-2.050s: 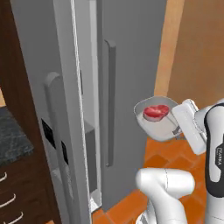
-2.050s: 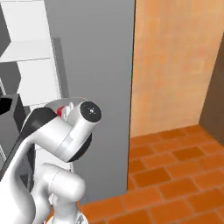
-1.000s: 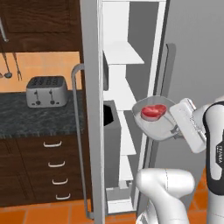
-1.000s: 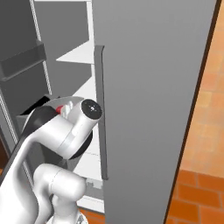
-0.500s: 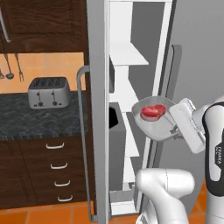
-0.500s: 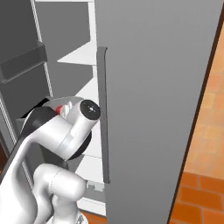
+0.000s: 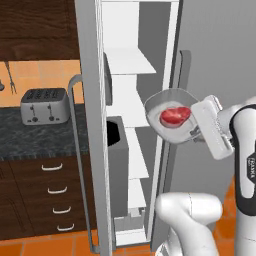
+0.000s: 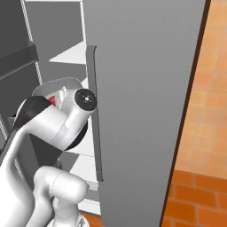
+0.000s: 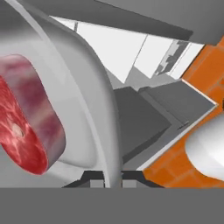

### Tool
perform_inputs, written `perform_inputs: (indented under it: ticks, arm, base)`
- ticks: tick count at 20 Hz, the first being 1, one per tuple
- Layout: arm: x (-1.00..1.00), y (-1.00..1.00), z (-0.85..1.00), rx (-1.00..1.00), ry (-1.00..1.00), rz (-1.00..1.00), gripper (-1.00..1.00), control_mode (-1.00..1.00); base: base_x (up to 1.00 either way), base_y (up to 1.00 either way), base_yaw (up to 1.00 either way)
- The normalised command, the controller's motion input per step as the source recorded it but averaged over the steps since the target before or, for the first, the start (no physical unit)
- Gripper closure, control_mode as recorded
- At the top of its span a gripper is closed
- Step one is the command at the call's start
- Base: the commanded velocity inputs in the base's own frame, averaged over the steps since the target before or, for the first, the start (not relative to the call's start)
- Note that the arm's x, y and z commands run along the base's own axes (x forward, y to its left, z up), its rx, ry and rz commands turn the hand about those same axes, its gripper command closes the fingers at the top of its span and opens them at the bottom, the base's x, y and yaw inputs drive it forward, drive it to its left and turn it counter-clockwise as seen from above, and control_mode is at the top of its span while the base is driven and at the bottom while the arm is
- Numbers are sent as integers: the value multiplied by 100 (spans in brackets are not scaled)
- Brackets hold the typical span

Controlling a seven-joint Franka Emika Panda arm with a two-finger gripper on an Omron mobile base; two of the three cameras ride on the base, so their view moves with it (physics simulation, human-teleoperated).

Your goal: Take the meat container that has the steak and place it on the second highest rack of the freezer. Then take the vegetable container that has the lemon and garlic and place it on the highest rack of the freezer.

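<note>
The steak (image 7: 175,115), one flat red piece with a paler pink edge, lies in a shallow grey meat container (image 7: 162,102) held in the air in front of the open freezer (image 7: 215,60), level with the gap between its white shelves. In the hand view the steak (image 9: 24,116) sits large at the left, inside the container's curved grey wall (image 9: 94,109), and the two dark finger tips straddle the rim at the bottom, so the gripper (image 7: 197,134) is clamped on the container's near edge; from the left base view the white hand meets the tray at its right side. In the right base view the container (image 8: 53,88) and a sliver of red peek out behind the arm's upper joint. Inside the freezer several white shelves are stacked one above another; the uppermost one in view (image 7: 127,62) is above the tray, and I cannot tell whether it is the highest rack, as the top of the cabinet is cut off. One long grey bar handle (image 8: 94,111) runs down the door. To the left, one silver toaster (image 7: 44,105) stands on a dark speckled counter (image 7: 30,137) over four drawers with pale handles (image 7: 52,167). The only writing is a small vertical label on the arm's dark link (image 7: 250,167), too blurred to read. The floor is orange tile (image 8: 195,186).
</note>
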Motion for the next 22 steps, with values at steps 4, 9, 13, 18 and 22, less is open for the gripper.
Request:
perform_inputs:
  ticks: [4,9,13,18,22]
  arm:
    - [1,49,32,0,4,8,100,-100]
    - [49,65,0,1,22,0,100,-100]
    - [76,28,0,0,18,-3,100,-100]
    - [85,4,-1,0,12,-14,100,-100]
    - [76,43,-1,0,1,-17,100,-100]
  base:
    - [0,0,0]
    - [0,0,0]
    - [0,0,0]
    - [0,0,0]
    - [0,0,0]
